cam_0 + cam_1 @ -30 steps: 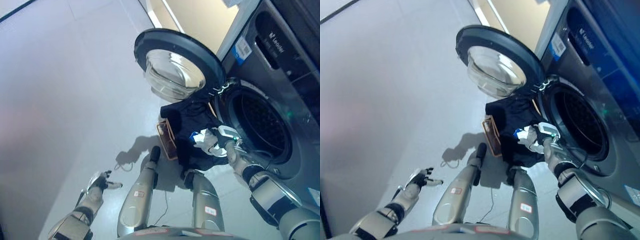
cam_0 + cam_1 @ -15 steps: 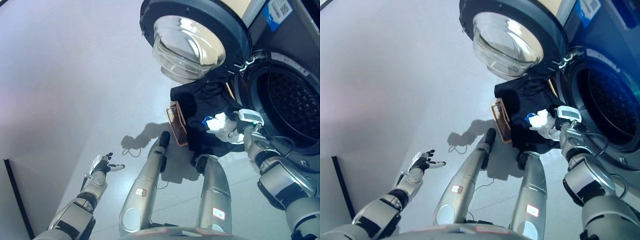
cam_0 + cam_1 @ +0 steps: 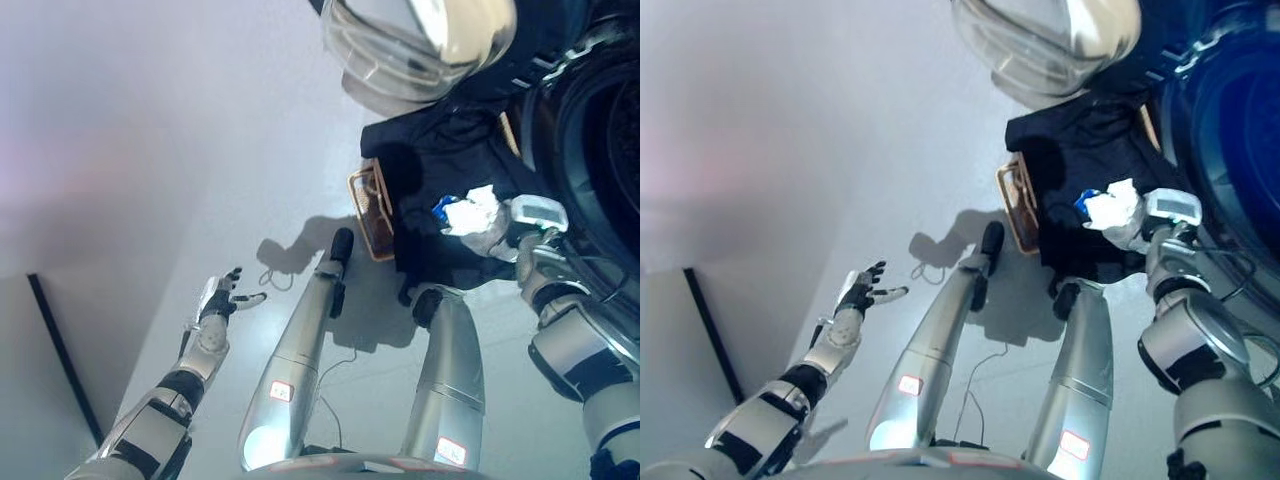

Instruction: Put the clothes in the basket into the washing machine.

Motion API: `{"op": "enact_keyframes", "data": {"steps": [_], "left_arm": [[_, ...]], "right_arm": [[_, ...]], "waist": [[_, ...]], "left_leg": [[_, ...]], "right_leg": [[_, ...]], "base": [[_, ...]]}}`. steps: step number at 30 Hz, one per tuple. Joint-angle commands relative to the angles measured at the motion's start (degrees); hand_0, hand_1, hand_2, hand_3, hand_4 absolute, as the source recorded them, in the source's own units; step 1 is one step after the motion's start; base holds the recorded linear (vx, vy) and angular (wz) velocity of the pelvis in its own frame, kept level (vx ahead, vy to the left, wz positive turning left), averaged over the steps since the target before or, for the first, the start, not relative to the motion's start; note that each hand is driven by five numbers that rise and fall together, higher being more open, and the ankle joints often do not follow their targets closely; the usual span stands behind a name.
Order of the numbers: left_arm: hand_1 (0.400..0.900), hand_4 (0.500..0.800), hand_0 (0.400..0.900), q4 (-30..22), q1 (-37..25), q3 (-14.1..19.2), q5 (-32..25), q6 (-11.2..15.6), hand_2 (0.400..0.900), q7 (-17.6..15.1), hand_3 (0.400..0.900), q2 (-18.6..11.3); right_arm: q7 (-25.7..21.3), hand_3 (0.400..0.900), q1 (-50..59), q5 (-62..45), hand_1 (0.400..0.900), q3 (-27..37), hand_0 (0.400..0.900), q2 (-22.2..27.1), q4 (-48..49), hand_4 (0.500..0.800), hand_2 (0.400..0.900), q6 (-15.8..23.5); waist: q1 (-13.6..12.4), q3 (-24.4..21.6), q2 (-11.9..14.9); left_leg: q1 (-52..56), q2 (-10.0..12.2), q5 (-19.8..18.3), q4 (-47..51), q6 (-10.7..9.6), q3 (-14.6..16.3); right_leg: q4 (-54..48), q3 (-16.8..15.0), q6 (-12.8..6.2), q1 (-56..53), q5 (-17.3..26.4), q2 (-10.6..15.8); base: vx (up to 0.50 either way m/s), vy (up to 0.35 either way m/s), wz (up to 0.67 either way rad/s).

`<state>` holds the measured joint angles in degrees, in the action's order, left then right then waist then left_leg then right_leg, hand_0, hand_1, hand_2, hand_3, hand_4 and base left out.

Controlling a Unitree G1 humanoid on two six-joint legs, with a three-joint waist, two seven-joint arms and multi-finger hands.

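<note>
A dark cloth (image 3: 455,165) is draped over a brown wicker basket (image 3: 372,212) on the floor, just below the washing machine's open drum (image 3: 600,140). My right hand (image 3: 502,224) rests on the cloth's front part with its fingers at a crumpled white item. My left hand (image 3: 222,297) hangs far to the left over the bare floor, fingers spread and empty. The same shows in the right eye view: the cloth (image 3: 1090,150), right hand (image 3: 1144,217) and left hand (image 3: 862,290).
The washer's round glass door (image 3: 420,45) stands open above the basket, at the top of the view. A dark strip (image 3: 60,350) runs along the floor at the lower left. Grey floor (image 3: 150,150) spreads to the left.
The camera has tilted, so the washer and basket have shifted up and right in view. My right hand stays on the dark cloth; my left hand stays open at the left.
</note>
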<state>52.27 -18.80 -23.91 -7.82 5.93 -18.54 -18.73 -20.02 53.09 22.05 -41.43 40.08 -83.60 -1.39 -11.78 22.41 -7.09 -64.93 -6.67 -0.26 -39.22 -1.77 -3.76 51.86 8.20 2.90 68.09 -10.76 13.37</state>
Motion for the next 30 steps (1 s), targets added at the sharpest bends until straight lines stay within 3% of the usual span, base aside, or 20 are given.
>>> {"op": "enact_keyframes", "data": {"steps": [1,5,6,7,8,16,23,27,30], "left_arm": [[0.900,0.800,0.900,-3.3,9.1,2.8,-2.4,2.2,0.900,-2.9,0.900,-2.3],[0.900,0.800,0.900,-9.1,13.4,3.1,-2.5,2.9,0.900,-2.4,0.900,-2.4],[0.900,0.800,0.900,-9.6,13.9,3.1,-2.5,3.0,0.900,-2.5,0.900,-2.2],[0.900,0.800,0.900,-10.1,14.3,2.8,-2.4,3.1,0.900,-2.6,0.900,-2.0],[0.900,0.800,0.900,-10.4,14.4,2.6,-2.3,3.2,0.900,-2.8,0.900,-1.8],[0.900,0.800,0.900,-11.2,14.4,1.3,-1.4,3.2,0.900,-3.7,0.900,-1.6],[0.900,0.800,0.900,-11.8,14.1,0.7,-1.0,2.9,0.900,-3.8,0.900,-2.3],[0.900,0.800,0.900,-11.5,14.3,0.2,-1.4,2.4,0.900,-3.1,0.900,-2.9],[0.900,0.800,0.900,-11.1,16.3,0.5,-1.6,2.0,0.900,-2.1,0.900,-3.3]], "right_arm": [[-1.5,0.900,0.8,-2.2,0.900,-2.6,0.900,7.7,-2.8,0.800,0.900,-1.2],[-1.4,0.900,1.6,-2.3,0.900,-2.6,0.900,10.1,-3.0,0.800,0.900,-1.2],[-1.5,0.741,1.6,-2.3,0.741,-2.7,0.741,9.9,-3.1,0.705,0.741,-1.3],[-2.1,0.524,1.8,-2.1,0.524,-2.8,0.524,9.7,-3.0,0.574,0.524,-1.4],[-2.5,0.400,1.6,-1.9,0.400,-2.8,0.400,9.3,-2.9,0.500,0.400,-1.4],[-4.9,0.400,2.2,-1.2,0.400,-2.9,0.400,6.6,-2.9,0.500,0.400,-2.1],[-6.5,0.400,2.0,-4.0,0.400,0.1,0.400,5.6,-1.4,0.500,0.400,-2.0],[-7.2,0.400,2.0,-17.5,0.400,10.4,0.400,5.8,-0.6,0.500,0.400,-0.9],[-7.4,0.400,0.7,-32.5,0.400,21.7,0.400,4.4,0.6,0.500,0.400,1.1]], "waist": [[-0.7,-3.5,-3.7],[-1.4,-4.7,-3.9],[-1.5,-4.9,-3.9],[-1.6,-4.9,-4.0],[-1.6,-5.0,-4.0],[-1.8,-5.6,-4.4],[-1.2,-5.1,-4.1],[-0.3,-4.2,-4.5],[0.2,-4.0,-5.0]], "left_leg": [[-4.8,-1.3,-0.7,0.6,0.4,1.4],[-6.6,-1.7,-0.4,1.2,0.8,2.3],[-6.7,-1.8,-0.4,1.3,0.9,2.3],[-6.8,-1.8,-0.4,1.3,1.0,2.5],[-6.8,-1.9,-0.4,1.5,1.0,2.5],[-4.6,-2.4,0.4,4.6,1.3,2.5],[2.6,-1.5,2.7,11.3,1.1,1.6],[9.2,-0.9,4.8,17.1,0.7,0.7],[14.4,-0.1,6.0,21.4,0.5,0.3]], "right_leg": [[1.7,-2.9,-0.14,2.4,0.1,-0.3],[2.7,-4.4,-0.11,5.5,-0.2,0.0],[2.8,-4.5,-0.14,5.7,-0.3,0.2],[2.9,-4.6,-0.14,5.9,-0.3,0.2],[2.9,-4.7,-0.18,6.0,-0.4,0.3],[1.3,-4.7,-0.62,4.4,0.0,0.0],[-4.9,-3.0,-1.40,-3.8,1.6,-0.6],[-11.2,-1.5,-2.13,-11.0,3.5,-1.3],[-17.5,-0.4,-2.99,-16.8,5.4,-2.6]], "base": [[0.03,0.083,-0.01],[0.05,0.088,-0.04],[0.06,0.041,-0.03],[0.06,0.029,-0.02],[0.06,0.015,-0.01],[0.05,0.012,-0.04],[0.02,-0.022,-0.07],[0.02,-0.038,-0.06],[0.06,-0.005,-0.21]]}}
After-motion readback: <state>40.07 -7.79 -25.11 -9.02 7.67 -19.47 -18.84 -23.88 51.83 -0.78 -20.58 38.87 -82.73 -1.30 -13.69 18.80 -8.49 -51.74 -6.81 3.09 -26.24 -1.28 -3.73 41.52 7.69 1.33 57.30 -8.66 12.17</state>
